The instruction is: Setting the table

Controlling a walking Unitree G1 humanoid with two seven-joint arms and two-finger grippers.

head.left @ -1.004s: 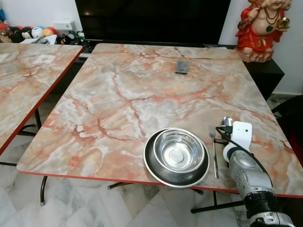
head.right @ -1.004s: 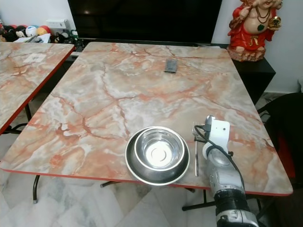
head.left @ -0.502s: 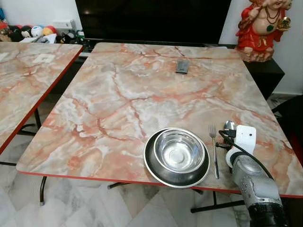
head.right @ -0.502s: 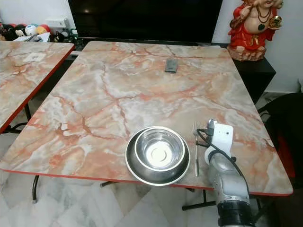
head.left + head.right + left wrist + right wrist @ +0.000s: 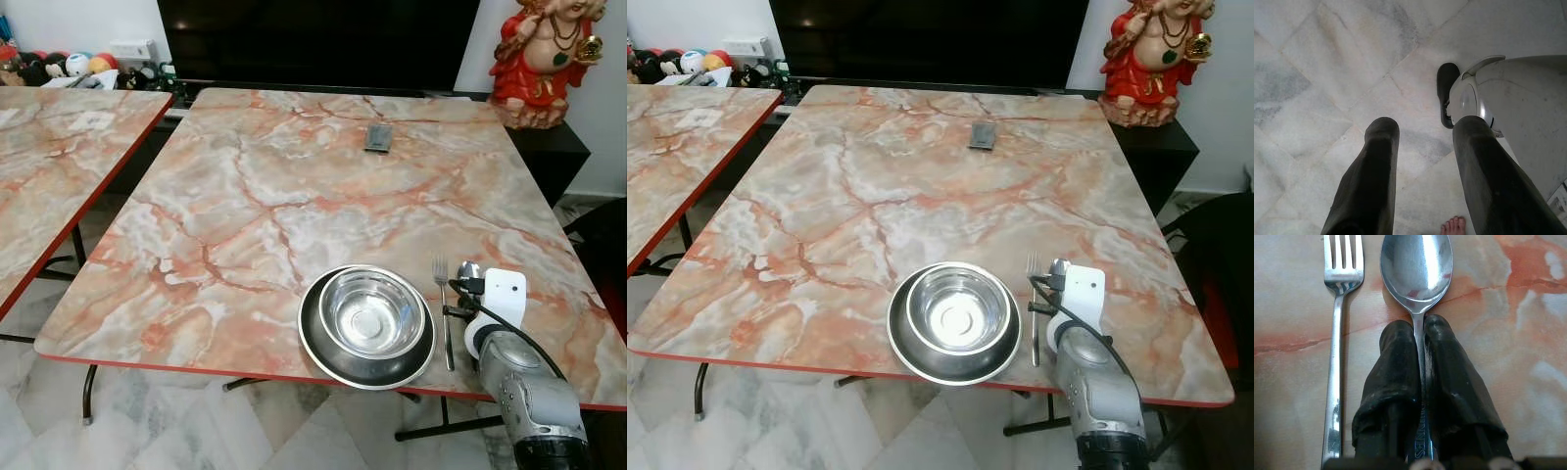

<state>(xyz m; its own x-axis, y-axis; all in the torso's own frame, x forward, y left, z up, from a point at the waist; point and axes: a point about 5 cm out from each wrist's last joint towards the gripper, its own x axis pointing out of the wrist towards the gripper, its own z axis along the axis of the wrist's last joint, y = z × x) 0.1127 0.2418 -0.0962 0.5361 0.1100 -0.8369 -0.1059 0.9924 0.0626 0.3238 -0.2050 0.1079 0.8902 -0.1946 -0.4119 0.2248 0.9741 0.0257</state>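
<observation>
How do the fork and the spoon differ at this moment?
The fork lies free on the table; the spoon has its handle clamped between the right gripper's fingers. The fork ends in tines, the spoon in a rounded bowl. The fork sits nearer the plate. Both are shiny metal, lying side by side, parallel.

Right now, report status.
Right tool shut on spoon, low over table, beside fork. Left tool open, idle above floor. Bowl on plate. Nothing blocking.
</observation>
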